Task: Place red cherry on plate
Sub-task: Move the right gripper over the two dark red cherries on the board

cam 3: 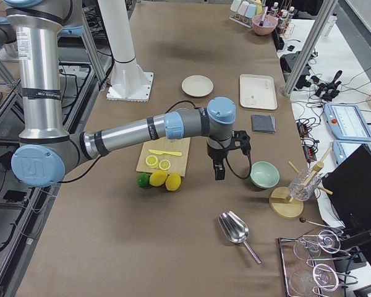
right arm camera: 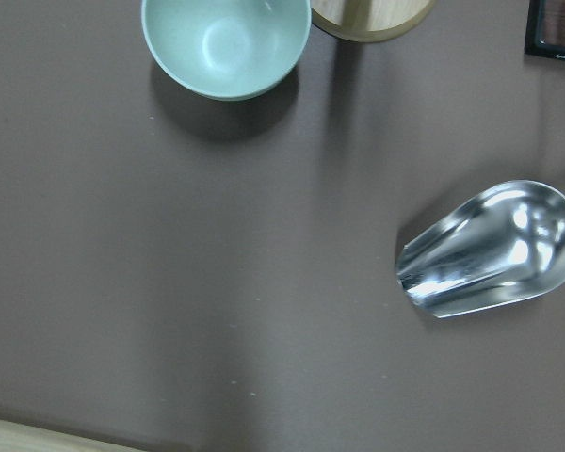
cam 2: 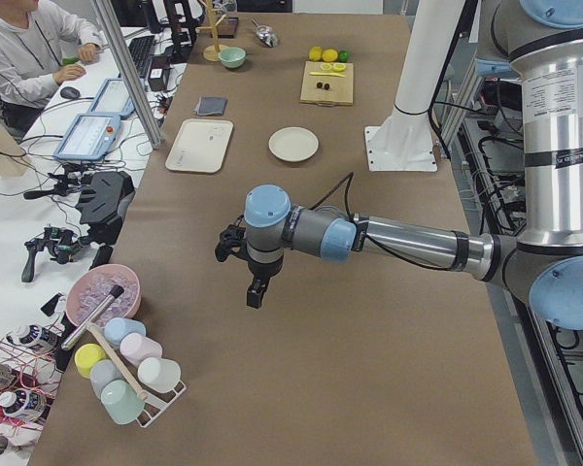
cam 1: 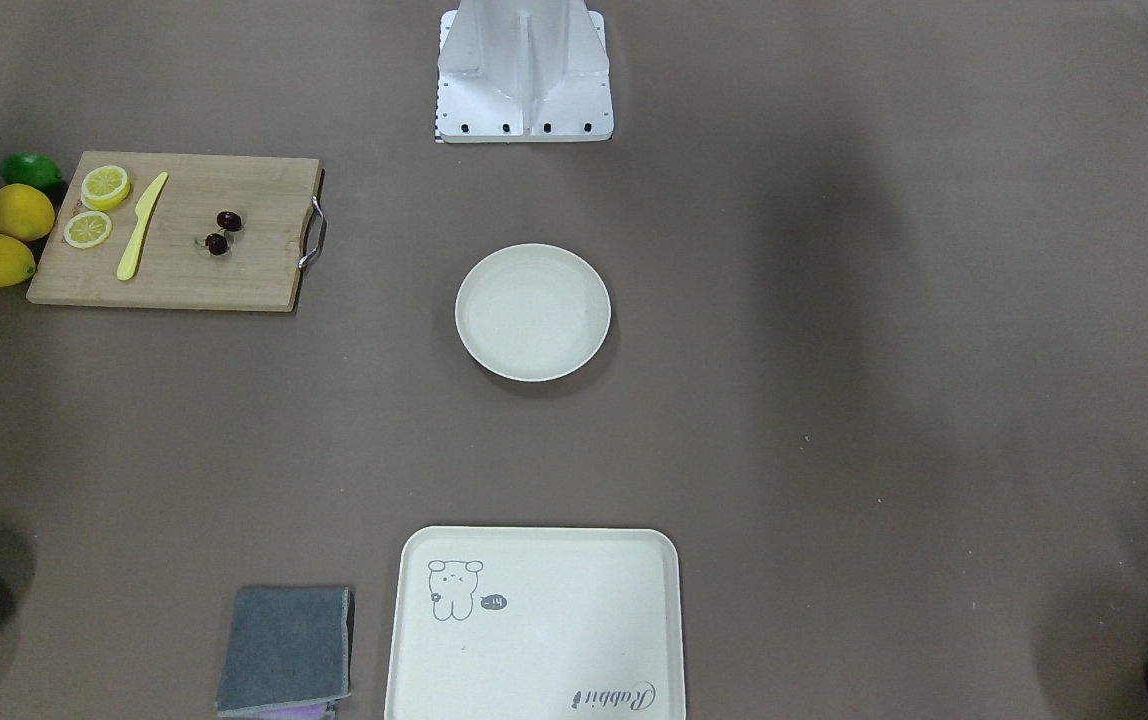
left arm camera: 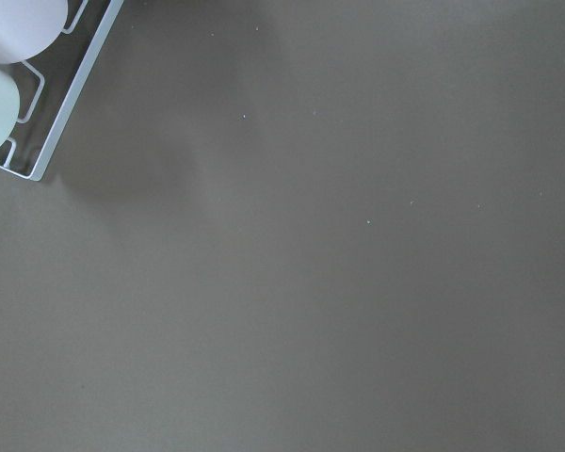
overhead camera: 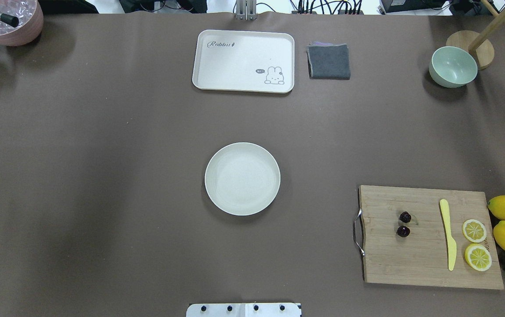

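Centrally, the plate [overhead camera: 242, 178] rests on the tabletop [overhead camera: 103, 176]; the red cherry [overhead camera: 405, 216] lies well apart from it on a wooden cutting board [overhead camera: 411, 259], near a yellow knife [overhead camera: 448, 233]. The left tool [cam 2: 256, 293] and right tool [cam 3: 217, 172] hang above the tabletop, but whether they are open or closed cannot be told

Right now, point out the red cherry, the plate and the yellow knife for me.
red cherry [overhead camera: 405, 217], overhead exterior view, on the farther fruit of the pair.
plate [overhead camera: 242, 178], overhead exterior view, on its bare centre.
yellow knife [overhead camera: 448, 235], overhead exterior view, midway along it.
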`<state>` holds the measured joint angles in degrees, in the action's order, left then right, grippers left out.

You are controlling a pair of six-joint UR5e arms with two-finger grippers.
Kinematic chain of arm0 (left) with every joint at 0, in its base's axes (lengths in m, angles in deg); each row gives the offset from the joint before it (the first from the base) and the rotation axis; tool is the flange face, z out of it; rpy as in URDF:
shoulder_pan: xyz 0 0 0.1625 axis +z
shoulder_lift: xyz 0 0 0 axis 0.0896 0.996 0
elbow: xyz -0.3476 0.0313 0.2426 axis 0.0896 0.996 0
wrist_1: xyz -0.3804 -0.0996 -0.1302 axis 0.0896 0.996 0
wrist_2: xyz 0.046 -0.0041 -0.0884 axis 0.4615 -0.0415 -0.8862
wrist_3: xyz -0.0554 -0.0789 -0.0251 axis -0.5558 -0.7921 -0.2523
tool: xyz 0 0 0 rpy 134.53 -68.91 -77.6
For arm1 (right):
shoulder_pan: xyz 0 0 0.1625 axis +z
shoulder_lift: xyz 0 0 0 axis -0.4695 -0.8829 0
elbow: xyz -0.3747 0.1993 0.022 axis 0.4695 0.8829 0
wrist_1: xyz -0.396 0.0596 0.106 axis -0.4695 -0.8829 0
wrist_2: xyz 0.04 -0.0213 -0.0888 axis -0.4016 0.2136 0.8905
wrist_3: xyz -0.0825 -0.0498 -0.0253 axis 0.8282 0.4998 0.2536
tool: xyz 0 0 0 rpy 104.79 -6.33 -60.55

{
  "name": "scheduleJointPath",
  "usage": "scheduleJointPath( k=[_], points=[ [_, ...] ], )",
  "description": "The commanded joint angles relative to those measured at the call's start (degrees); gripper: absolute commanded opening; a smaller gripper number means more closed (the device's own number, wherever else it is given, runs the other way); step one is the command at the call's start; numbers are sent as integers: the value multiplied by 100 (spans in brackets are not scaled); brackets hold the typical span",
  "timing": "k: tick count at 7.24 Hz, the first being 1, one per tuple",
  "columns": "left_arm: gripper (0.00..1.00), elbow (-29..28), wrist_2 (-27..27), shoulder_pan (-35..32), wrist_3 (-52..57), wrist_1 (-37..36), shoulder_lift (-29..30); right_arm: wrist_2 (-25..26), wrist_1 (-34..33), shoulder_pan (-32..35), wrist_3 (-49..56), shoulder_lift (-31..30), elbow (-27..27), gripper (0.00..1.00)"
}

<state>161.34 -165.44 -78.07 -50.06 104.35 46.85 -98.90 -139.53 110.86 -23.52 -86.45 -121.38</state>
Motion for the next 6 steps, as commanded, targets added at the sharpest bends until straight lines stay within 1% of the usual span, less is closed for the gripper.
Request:
scheduleJointPath(
  k=[1, 3, 4, 5, 6],
  points=[
    [98, 51, -9, -12, -19, 11, -36, -194, 29, -671, -1370, 4, -644, 100],
    [98, 34, 0, -3, -27, 20, -36, -116, 64, -1803, -2861, 39, -1294, 100],
    [98, 43, 0, -3, -36, 20, -36, -72, 256, -2217, -3443, 39, -1419, 100],
    [98, 43, 0, 6, -36, 28, -36, 198, 484, -2726, -4128, 39, -1420, 100],
    [98, 51, 0, 6, -36, 29, -36, 984, 791, -3488, -5057, 39, -1420, 100]
  ],
)
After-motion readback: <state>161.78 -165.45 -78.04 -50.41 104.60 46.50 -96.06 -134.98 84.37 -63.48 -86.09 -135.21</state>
